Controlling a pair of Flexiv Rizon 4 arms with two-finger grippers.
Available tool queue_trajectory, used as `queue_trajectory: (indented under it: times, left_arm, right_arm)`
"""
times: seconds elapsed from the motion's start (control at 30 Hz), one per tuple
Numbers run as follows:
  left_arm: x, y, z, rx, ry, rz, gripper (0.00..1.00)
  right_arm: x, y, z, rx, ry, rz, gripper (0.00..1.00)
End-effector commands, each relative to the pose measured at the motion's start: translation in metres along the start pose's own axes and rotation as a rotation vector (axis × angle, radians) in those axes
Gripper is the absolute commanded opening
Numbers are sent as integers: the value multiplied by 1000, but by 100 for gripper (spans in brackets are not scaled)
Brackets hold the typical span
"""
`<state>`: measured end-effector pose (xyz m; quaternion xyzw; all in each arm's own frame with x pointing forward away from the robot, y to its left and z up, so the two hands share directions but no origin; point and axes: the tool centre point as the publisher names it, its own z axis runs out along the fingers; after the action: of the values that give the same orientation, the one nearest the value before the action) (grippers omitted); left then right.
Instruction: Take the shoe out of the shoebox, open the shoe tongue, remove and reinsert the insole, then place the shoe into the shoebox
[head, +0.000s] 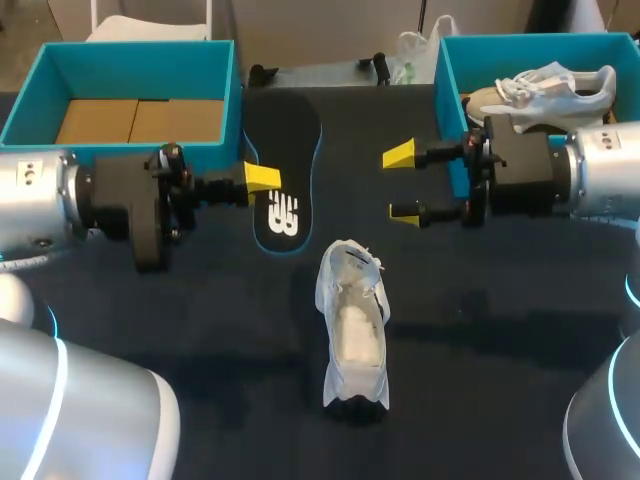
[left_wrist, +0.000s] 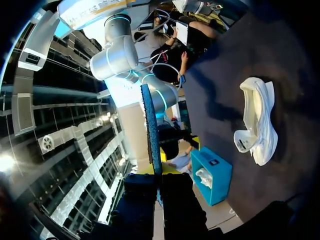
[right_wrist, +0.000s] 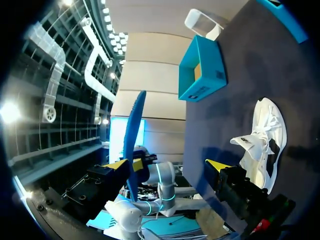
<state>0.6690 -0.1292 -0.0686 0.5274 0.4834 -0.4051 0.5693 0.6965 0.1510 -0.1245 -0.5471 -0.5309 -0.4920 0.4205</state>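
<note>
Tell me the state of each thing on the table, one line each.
shoe, upright on the table, tongue open.
insole, out of the shoe, held at one edge.
left gripper, shut on the insole.
right gripper, open, holding nothing.
left shoebox, open, no shoe inside.
right shoebox, open, second shoe inside.
</note>
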Motion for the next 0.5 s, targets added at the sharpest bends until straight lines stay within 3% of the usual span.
queue_trajectory:
  times: [0.03, 0.23, 0.5]
  left_arm:
    - [10, -1, 3, -12, 0, -16, 0]
    - [49, 3, 21, -14, 70, 17, 0]
    - [64, 7, 29, -4, 74, 18, 0]
  right_arm:
    - [0, 0, 2, -2, -1, 1, 100]
    - [0, 0, 2, -2, -1, 1, 100]
    - [-3, 1, 7, -4, 2, 2, 100]
